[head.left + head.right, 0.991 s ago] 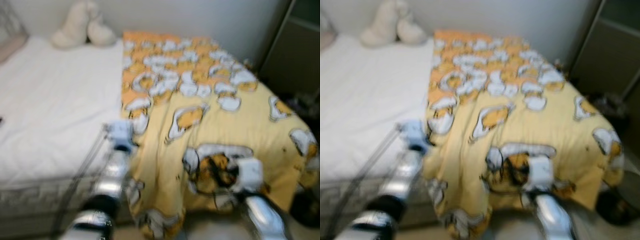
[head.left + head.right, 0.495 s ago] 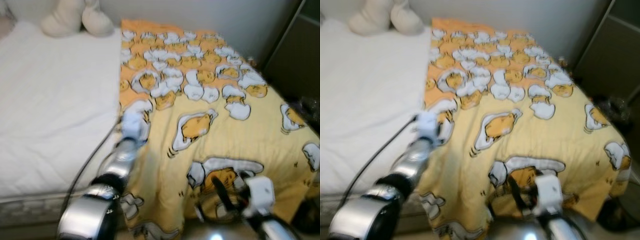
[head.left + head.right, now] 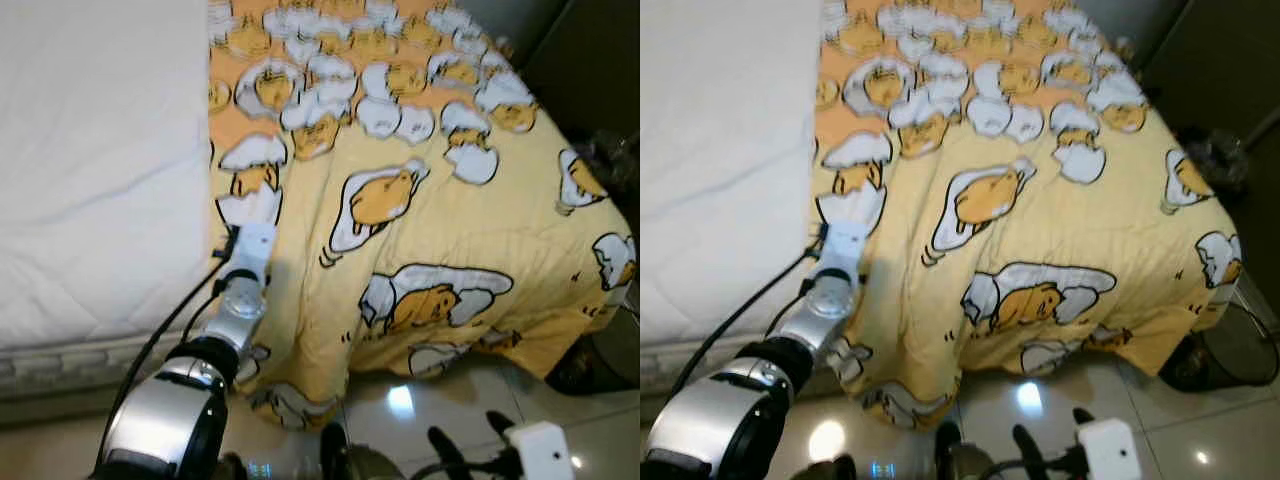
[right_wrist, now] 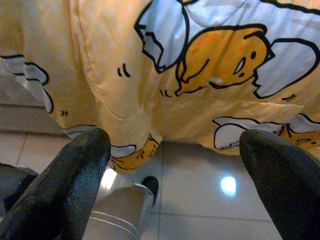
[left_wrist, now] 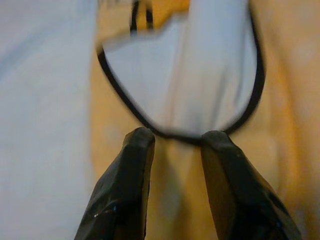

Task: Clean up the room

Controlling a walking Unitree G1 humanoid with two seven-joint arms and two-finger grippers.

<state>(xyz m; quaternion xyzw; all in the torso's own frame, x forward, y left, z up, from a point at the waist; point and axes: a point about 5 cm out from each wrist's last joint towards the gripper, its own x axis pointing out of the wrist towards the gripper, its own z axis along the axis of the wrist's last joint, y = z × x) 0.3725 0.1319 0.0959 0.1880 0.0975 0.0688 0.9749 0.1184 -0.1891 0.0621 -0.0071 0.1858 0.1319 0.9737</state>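
A white quilted mattress [image 3: 90, 170] lies bare on the left; beside it the left pincer [image 5: 175, 142], fingers narrowly parted, presses the yellow cartoon-egg printed blanket [image 3: 420, 200] draped over the bed's foot toward glossy floor tiles [image 3: 440, 400]. The right pincer [image 4: 175, 165] hangs wide open, low.

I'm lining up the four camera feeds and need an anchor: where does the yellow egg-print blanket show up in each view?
Left eye view: the yellow blanket covers the bed's right part and hangs over its foot toward the tiled floor.
Right eye view: same place, beside the white sheet.
Left wrist view: blurred, just beyond the left pincer.
Right wrist view: its hanging edge above the floor, between the right pincer's fingers.
Landmark shared by all but the right wrist view: the white sheet's edge beside the blanket.
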